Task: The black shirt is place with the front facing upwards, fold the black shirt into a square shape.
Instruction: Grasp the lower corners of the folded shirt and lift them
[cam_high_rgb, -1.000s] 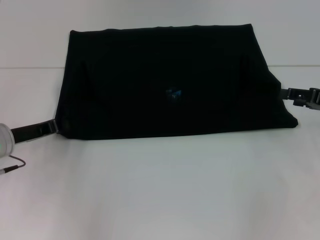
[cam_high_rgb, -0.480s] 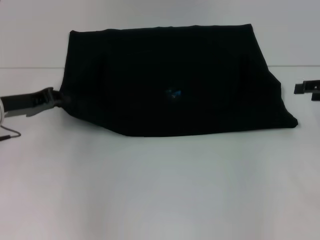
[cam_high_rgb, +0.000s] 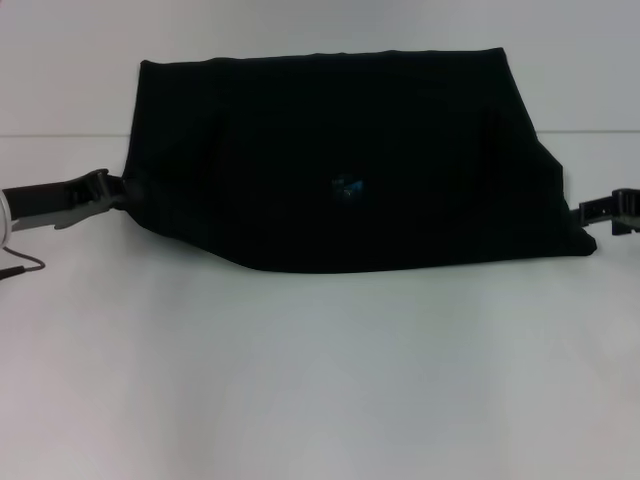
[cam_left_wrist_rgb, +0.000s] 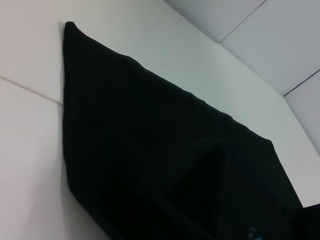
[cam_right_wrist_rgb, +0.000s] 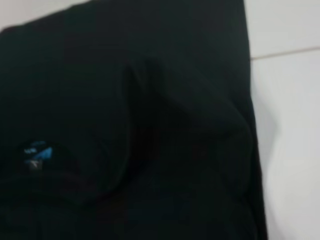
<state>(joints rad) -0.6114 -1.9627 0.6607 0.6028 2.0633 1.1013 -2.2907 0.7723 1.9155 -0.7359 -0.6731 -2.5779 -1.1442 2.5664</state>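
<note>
The black shirt (cam_high_rgb: 330, 130) lies folded into a wide band across the far half of the white table (cam_high_rgb: 320, 380), its small blue neck label (cam_high_rgb: 347, 186) showing near the middle. My left gripper (cam_high_rgb: 118, 190) is at the shirt's left edge, shut on the near-left corner, which is drawn up and inward. My right gripper (cam_high_rgb: 590, 212) sits at the near-right corner, touching the cloth edge. In the left wrist view the black shirt (cam_left_wrist_rgb: 150, 150) fills about half the picture with a raised fold. The right wrist view shows the black shirt (cam_right_wrist_rgb: 165, 125) and the label (cam_right_wrist_rgb: 36, 151).
A thin cable (cam_high_rgb: 22, 267) loops on the table beside my left arm. A seam line (cam_high_rgb: 60, 135) crosses the table behind the shirt's sides. White tabletop stretches in front of the shirt.
The left gripper took the near-left corner and carried it up and inward, slanting the front edge. The right gripper pulled away, then came back lower to the near-right corner.
</note>
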